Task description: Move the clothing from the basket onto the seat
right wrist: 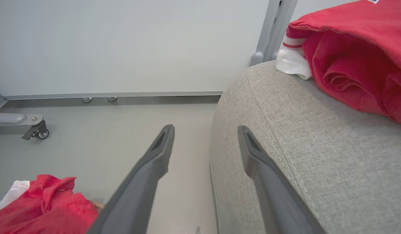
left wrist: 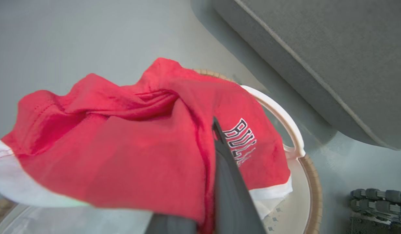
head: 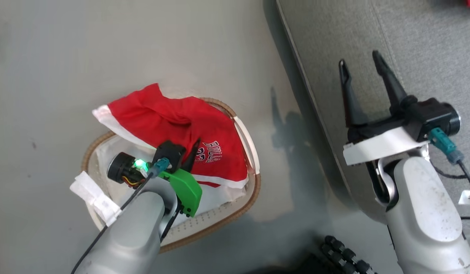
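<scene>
The left gripper (head: 196,147) clamps the garment (head: 170,114), apparently to lift it from the basket (head: 256,182), while the right gripper (head: 358,58) hangs empty, fingers apart, over the edge of the seat (head: 410,38).

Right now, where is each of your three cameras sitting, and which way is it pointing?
Head view: on the head, looking down at the basket and the seat; both forearms, the left gripper and the right gripper show.
Left wrist view: on the left wrist, looking along its finger, closed on the BULLS garment above the basket.
Right wrist view: on the right wrist, looking low along the seat toward a second red garment; its open fingers show.
Head and left wrist views share the BULLS garment, basket and seat.
</scene>
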### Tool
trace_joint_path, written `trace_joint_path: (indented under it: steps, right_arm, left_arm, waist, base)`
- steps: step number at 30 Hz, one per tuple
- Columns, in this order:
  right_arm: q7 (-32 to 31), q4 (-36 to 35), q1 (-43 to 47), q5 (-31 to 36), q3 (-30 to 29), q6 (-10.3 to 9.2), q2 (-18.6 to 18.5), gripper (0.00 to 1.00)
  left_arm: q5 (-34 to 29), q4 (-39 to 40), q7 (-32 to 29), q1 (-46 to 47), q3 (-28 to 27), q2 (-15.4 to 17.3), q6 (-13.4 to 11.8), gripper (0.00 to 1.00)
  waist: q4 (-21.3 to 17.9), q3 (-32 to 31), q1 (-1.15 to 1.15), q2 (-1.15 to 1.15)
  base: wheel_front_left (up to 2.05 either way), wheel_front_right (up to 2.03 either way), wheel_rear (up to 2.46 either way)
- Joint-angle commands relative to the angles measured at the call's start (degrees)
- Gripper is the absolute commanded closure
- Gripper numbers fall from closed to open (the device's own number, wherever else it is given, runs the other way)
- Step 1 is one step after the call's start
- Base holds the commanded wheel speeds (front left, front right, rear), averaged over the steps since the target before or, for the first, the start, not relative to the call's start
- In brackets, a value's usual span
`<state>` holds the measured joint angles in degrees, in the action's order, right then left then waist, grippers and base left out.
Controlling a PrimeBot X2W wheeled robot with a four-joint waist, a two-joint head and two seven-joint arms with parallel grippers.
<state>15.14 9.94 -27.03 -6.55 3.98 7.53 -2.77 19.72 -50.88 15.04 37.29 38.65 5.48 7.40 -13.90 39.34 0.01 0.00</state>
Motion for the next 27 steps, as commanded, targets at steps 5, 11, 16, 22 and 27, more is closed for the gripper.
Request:
trace_joint_path:
  steps: [5, 11, 16, 22, 27]
  right_arm:
    - [0.01, 1.98, 4.37, 1.94, -0.77, -0.08, -0.24, 0.00]
    - [0.01, 4.03, 9.07, 3.53, -1.56, -0.08, -0.24, 0.00]
    - [0.01, 5.13, 12.77, 3.79, -1.39, -0.08, -0.23, 0.00]
    - [0.02, 6.09, 16.41, 3.98, -0.35, -0.08, -0.23, 0.00]
    - [0.01, 6.57, 18.85, 3.85, 0.37, -0.08, -0.22, 0.00]
  left_arm:
    - [-2.38, 6.95, 0.19, -4.70, -0.12, 1.40, 0.12, 1.00]
    - [-5.13, 15.13, 0.18, -8.36, 1.13, 2.98, 0.12, 1.00]
    - [-6.43, 20.40, 0.20, -9.22, 2.87, 5.16, 0.12, 1.00]
    - [-6.55, 24.45, 0.20, -6.11, 7.16, 8.66, 0.12, 1.00]
    - [-5.48, 26.63, 0.20, -1.35, 9.11, 10.55, 0.12, 1.00]
  waist:
    - [6.06, -13.26, -0.01, 0.00]
    - [8.43, -22.59, -0.01, 0.00]
    - [9.41, -28.89, -0.01, 0.00]
    - [9.81, -34.80, -0.01, 0.00]
    - [10.10, -38.36, -0.01, 0.00]
  base:
    - [0.00, 0.00, 0.00]
    - [0.00, 0.00, 0.00]
    - [0.00, 0.00, 0.00]
    - [0.00, 0.00, 0.00]
    - [0.00, 0.00, 0.00]
